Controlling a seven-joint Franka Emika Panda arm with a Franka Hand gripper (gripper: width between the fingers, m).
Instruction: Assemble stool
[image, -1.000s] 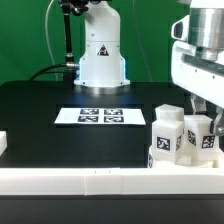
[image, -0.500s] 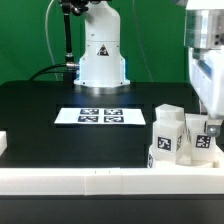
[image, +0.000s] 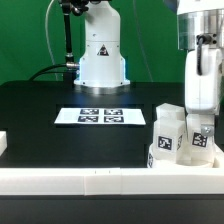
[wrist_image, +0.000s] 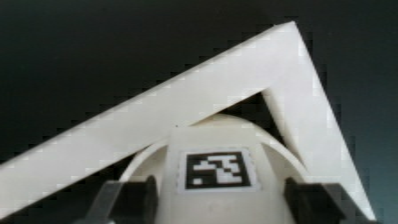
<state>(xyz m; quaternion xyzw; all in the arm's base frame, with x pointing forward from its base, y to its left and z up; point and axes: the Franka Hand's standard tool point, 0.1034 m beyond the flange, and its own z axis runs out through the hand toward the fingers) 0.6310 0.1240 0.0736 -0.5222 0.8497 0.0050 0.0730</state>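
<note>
In the exterior view the round white stool seat lies at the right, inside the corner of the white rails. Three blocky legs stand upright on it: two free legs and, further to the exterior view's right, another leg. My gripper comes straight down onto that last leg. In the wrist view this leg shows its square tag and fills the gap between my fingers; the gripper is shut on it, with both pads against its sides.
The marker board lies mid-table in front of the robot base. A long white rail runs along the front edge; its corner shows past the held leg. A small white piece sits at the exterior view's left edge.
The wrist has turned in place above the leg. The leg stays upright on the seat, and the jaws keep the same width.
</note>
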